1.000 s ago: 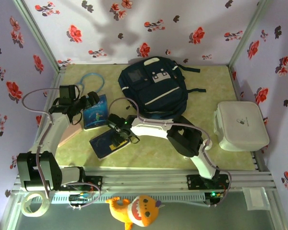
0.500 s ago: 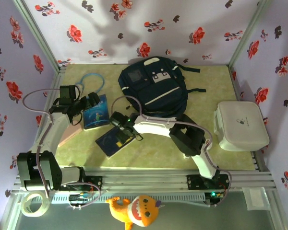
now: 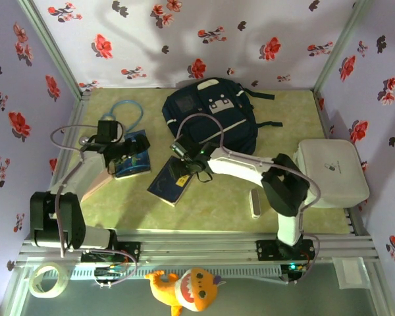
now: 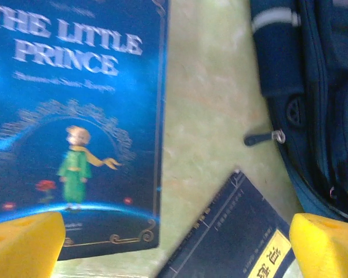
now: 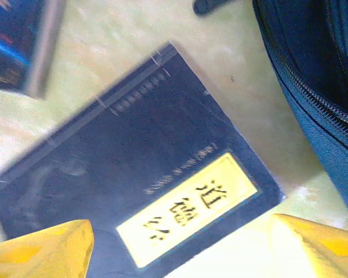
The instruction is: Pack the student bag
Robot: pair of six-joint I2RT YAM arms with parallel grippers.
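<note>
My left hand [image 4: 175,243] hung spread wide above the surface [image 4: 203,116], its yellow fingertips [image 4: 23,240] well apart and pinching nothing. Under it lay The Little Prince book [image 4: 75,116], flat and cover up, with a boy in green on a blue ground.

My right hand [image 5: 180,246] was spread too. Its fingertips [image 5: 319,243] stood to either side of the right edge of a dark navy book [image 5: 133,174], which bore a yellow label [image 5: 188,214] with Chinese characters. I saw nothing pinched between them, and I could not tell whether they touched the cover. That book lay slanted on the pale green surface, near The Little Prince book but apart from it, with a strip of bare surface between.

The student bag [image 3: 210,122] lay flat at the far middle of the surface. Its front pocket faced up with white patches and stripes showing, and its straps trailed to the right. Its near edge lay close to the dark navy book's far corner. A zip pull [image 4: 261,138] stuck out from its side onto the surface.

From above, a white rounded plastic case [image 3: 332,172] sat at the right edge, well apart from the bag. A pink book [image 3: 100,184] lay partly under my left arm, and a small white oblong [image 3: 255,203] lay near my right arm.
</note>
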